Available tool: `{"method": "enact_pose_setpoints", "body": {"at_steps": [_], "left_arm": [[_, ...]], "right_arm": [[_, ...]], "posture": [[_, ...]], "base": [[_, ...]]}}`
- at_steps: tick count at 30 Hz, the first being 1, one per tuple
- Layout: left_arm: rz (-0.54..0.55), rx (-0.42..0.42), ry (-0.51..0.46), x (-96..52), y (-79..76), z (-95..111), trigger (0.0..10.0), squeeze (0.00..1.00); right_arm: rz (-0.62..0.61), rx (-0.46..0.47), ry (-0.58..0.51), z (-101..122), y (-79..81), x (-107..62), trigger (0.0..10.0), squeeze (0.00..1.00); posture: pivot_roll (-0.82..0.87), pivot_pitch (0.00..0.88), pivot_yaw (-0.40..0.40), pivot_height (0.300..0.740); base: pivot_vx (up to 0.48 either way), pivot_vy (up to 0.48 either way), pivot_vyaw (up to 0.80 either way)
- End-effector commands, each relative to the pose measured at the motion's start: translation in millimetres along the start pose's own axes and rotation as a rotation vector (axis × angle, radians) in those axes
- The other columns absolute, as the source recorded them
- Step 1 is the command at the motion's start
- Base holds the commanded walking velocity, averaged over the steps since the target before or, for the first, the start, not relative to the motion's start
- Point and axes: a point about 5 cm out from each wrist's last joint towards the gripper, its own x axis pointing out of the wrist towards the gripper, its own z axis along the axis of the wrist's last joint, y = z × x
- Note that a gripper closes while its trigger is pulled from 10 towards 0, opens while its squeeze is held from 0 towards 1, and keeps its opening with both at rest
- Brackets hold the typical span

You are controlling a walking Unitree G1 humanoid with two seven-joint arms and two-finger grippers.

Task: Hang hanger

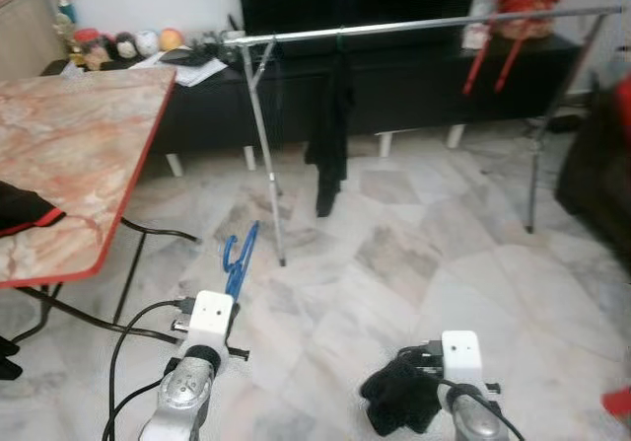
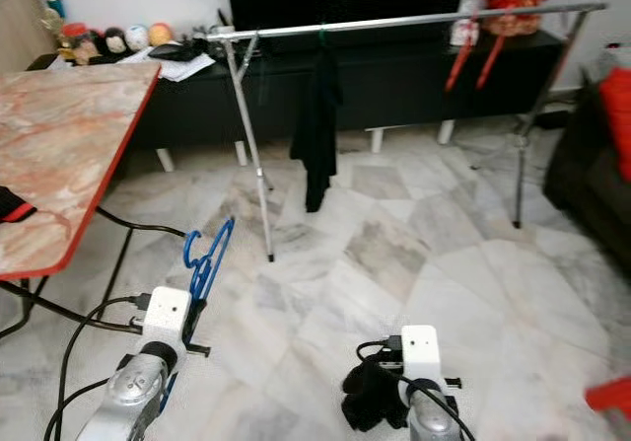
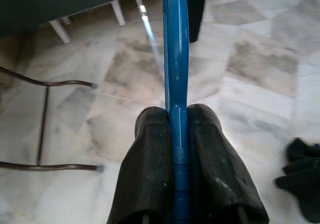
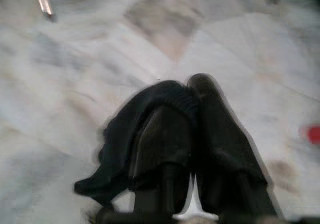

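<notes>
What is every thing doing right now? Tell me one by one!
Blue hanger: clamped in the left gripper, bare.
Black cloth: bunched, held by the right gripper.
Clothes rail: standing on the floor.
Black garment: hanging from the rail.
Folding table: unfolded, standing.

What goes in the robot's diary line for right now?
left hand: holds blue hanger | right hand: holds black cloth | rail: ahead, not reached
</notes>
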Motion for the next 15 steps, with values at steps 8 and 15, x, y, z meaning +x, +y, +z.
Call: {"method": "enact_pose_setpoints", "body": {"at_steps": [8, 15], "left_arm": [[0.013, 0.001, 0.019, -1.4, 4.6, -3.5, 10.0, 0.0], [0.011, 0.0, 0.02, -1.0, 4.2, -3.4, 10.0, 0.0]], "right_arm": [[0.0, 0.021, -0.042, 10.9, 2.1, 3.5, 10.0, 0.0], [-0.001, 0.021, -0.052, 13.6, 1.1, 4.4, 10.0, 0.0]], "posture": [[-0.08, 0.0, -0.022, 0.74], [-0.08, 0.0, -0.023, 0.74]], "base": [[-0.3, 0.0, 0.0], [-0.3, 0.0, 0.0]]}}
